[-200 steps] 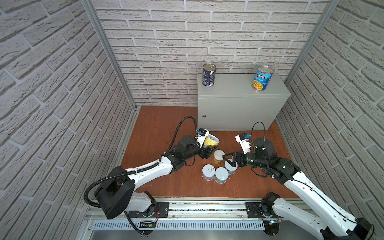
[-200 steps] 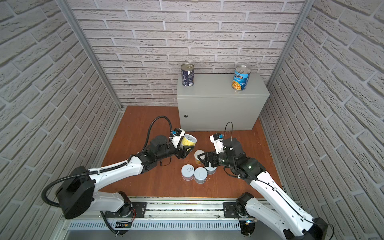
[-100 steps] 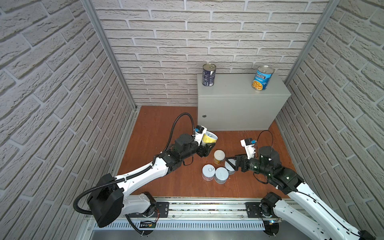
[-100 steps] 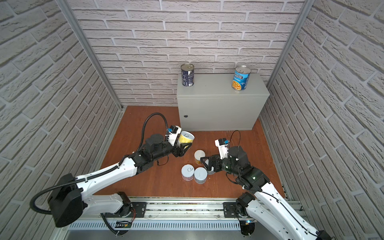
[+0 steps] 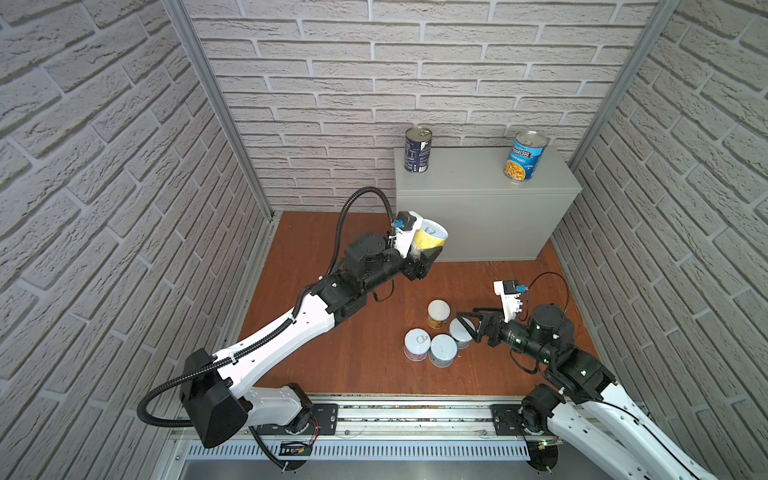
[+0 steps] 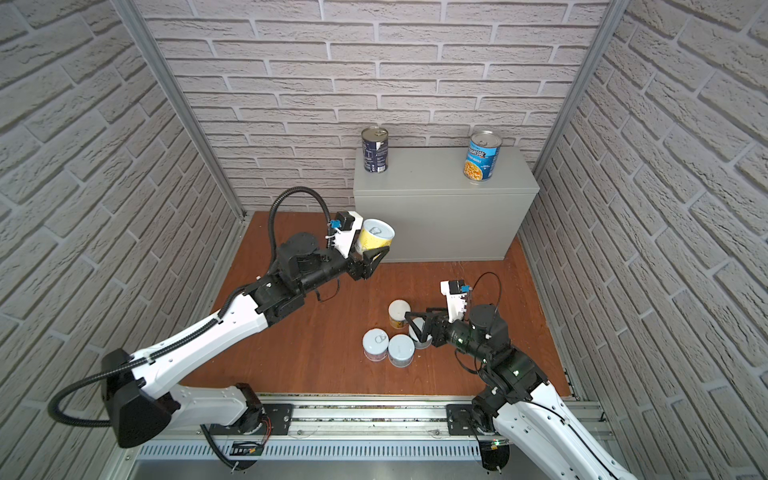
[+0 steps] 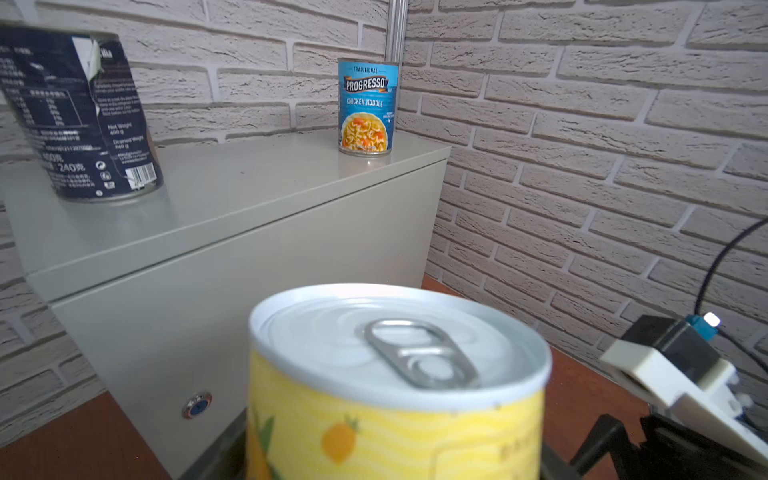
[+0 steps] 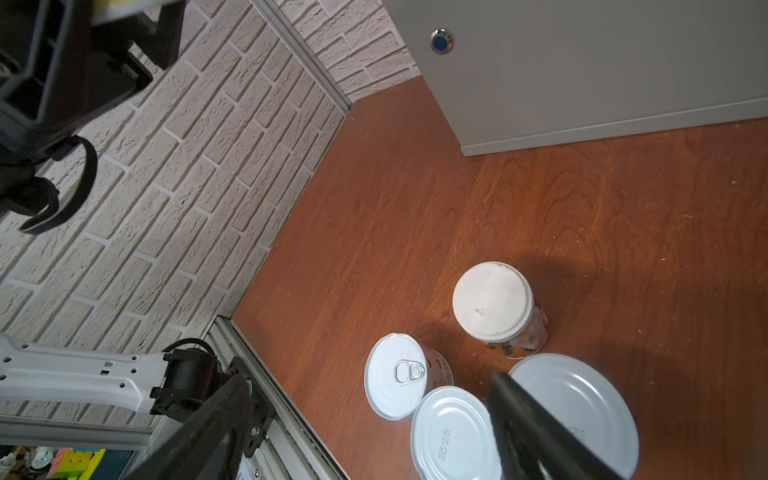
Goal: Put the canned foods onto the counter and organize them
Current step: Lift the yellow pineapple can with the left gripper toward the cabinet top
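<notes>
Floor cluster: four short cans stand upright on the wooden floor [image 5: 332,332], well in front of the counter [image 5: 478,195] and crowded together. They are a pull-tab can [image 5: 417,343], a plain-lidded can [image 5: 444,350], a wide grey-lidded can [image 5: 459,331] and a white-topped can [image 5: 439,311].
Right gripper [image 5: 467,319]: jaws spread and holding nothing. It is poised over the grey-lidded can, farther from the counter than the left gripper. One finger crosses that lid in the wrist view; I cannot tell whether it touches.
Handling: these are probably rigid steel, full and fairly heavy for their size, with smooth label walls that could slip. The best hold is likely across the round wall at mid-height. The neighbouring cans leave the fingers little room.
Left gripper [image 6: 371,252]: clenched on the lower wall of the yellow can [image 6: 376,237].
Yellow can's place: off the floor and slightly tilted, just before the counter's front face, toward its left end and below its top.
Can contents: every lid looks sealed and the yellow can's tab lies flat, so nothing inside shows.
Counter: front shut, round lock [image 7: 197,405] on it, interior unseen.
Counter top: the navy can [image 5: 418,150] stands at the back left corner and the Progresso can [image 5: 524,157], labelled chicken noodle, toward the right, nearer the front edge. Both are upright and well apart.
</notes>
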`<action>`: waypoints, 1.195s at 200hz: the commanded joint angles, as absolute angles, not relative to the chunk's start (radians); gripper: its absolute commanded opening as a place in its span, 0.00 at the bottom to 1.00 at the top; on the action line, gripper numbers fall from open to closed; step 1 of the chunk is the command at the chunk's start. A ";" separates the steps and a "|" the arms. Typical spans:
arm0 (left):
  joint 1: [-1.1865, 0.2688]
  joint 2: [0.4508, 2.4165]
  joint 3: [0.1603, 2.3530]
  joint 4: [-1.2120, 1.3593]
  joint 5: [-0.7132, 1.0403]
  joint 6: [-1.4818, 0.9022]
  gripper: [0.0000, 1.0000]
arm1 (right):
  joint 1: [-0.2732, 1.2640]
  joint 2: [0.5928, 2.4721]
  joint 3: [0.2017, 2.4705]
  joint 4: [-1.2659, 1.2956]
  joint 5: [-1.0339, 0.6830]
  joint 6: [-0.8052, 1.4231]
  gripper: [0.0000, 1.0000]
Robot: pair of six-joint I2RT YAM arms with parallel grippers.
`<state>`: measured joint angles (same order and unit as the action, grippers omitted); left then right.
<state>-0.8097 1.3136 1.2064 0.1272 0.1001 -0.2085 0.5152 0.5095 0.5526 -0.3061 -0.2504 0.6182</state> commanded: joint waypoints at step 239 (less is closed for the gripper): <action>-0.577 1.512 1.508 0.358 0.183 -0.087 0.44 | 0.521 0.463 0.399 -0.063 -0.204 0.726 0.90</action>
<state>-0.5915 1.4925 1.4502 0.1596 0.1822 -0.1356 0.5152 0.4816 0.4198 -0.1448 -0.2276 0.6983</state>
